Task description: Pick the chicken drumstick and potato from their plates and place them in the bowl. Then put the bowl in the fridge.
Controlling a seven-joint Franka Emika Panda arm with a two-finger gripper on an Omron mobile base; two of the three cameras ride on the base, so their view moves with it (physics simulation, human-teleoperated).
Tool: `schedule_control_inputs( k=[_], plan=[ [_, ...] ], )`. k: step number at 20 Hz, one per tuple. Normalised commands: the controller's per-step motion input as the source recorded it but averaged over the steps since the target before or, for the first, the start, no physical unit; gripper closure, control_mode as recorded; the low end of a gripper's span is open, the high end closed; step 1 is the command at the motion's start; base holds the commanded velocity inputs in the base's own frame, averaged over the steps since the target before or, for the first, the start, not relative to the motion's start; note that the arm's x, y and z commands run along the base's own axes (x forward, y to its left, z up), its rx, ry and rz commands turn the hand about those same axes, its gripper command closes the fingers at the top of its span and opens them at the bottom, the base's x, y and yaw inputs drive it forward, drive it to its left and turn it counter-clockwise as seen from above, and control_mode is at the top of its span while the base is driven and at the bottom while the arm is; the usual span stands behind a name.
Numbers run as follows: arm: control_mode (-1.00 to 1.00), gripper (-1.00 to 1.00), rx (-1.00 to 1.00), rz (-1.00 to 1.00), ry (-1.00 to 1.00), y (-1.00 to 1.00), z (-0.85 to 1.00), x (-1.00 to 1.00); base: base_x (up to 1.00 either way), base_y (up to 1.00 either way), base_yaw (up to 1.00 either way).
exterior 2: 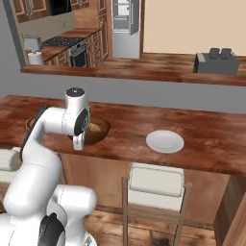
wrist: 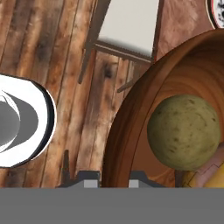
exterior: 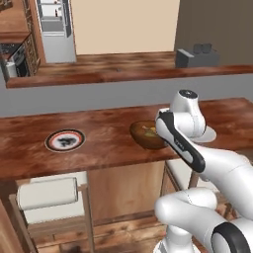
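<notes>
The dark-brown wooden bowl (exterior: 143, 136) (exterior 2: 98, 130) (wrist: 131, 131) is at the counter's front edge. Inside it lie the round greenish-brown potato (wrist: 183, 132) and a yellow-brown bit of the chicken drumstick (wrist: 209, 178). My gripper (wrist: 114, 177) (exterior 2: 77, 143) reaches down at the bowl's near side, one finger on each side of the rim, shut on it. The black-rimmed plate (exterior: 64, 140) (wrist: 217, 8) and the plain white plate (exterior 2: 165, 141) (exterior: 210, 134) are bare. The light-grey fridge (exterior: 54, 24) (exterior 2: 126, 21) stands far back with its door open.
The long wooden counter (exterior: 108, 148) (exterior 2: 211, 149) has white-cushioned stools (exterior: 47, 192) (exterior 2: 156, 181) (wrist: 127, 26) tucked under its front. Behind it runs a higher wooden ledge with a grey toaster (exterior: 196, 57) (exterior 2: 215, 61). Wood-plank floor (wrist: 48, 43) lies below.
</notes>
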Motion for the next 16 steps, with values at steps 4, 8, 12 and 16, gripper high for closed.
schedule_control_inputs(
  k=[4,8,12,16],
  plan=[
    [1.0,1.0,0.0,0.0,0.0,0.0,0.0,0.0,-0.76,-0.19,0.0],
    [1.0,1.0,0.0,0.0,0.0,0.0,0.0,0.0,-0.36,-0.12,-0.38],
    [1.0,1.0,0.0,0.0,0.0,0.0,0.0,0.0,0.02,0.0,-0.81],
    [1.0,1.0,0.0,0.0,0.0,0.0,0.0,0.0,0.04,0.0,-0.82]
  ],
)
